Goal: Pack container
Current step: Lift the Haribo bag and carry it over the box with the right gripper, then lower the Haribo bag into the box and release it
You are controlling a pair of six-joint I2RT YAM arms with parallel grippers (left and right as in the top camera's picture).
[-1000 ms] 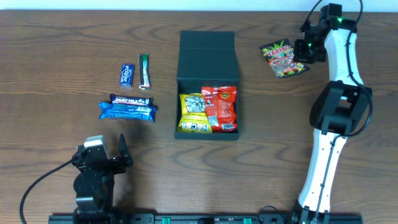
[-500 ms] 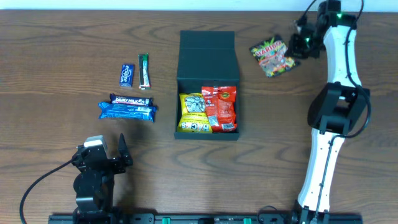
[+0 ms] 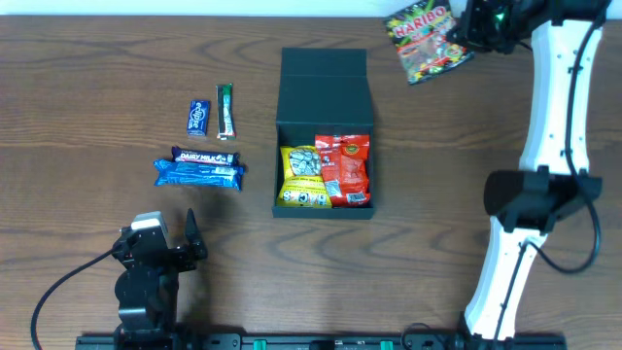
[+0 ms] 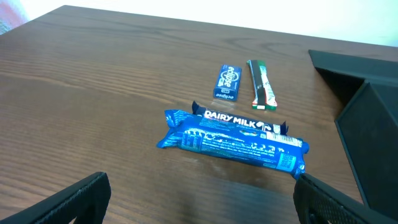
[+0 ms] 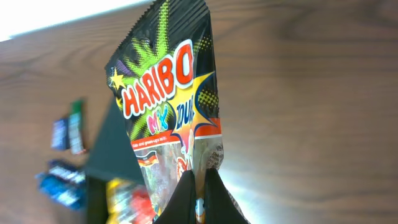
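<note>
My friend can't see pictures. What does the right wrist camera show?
The right claw pinches the edge of a black Haribo candy bag, which fills the middle of the picture. Behind it is the brown wooden table, with a corner of the dark container and some blue snack bars at the lower left.

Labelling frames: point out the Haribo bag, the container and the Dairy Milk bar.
Haribo bag (image 5: 165, 93), right wrist view, logo.
container (image 3: 322, 83), overhead view, open lid.
Dairy Milk bar (image 4: 239, 119), left wrist view, lettering.

Container (image 3: 322, 87) dark teal; Haribo bag (image 5: 171, 118) black, green starburst, red lettering.
</note>
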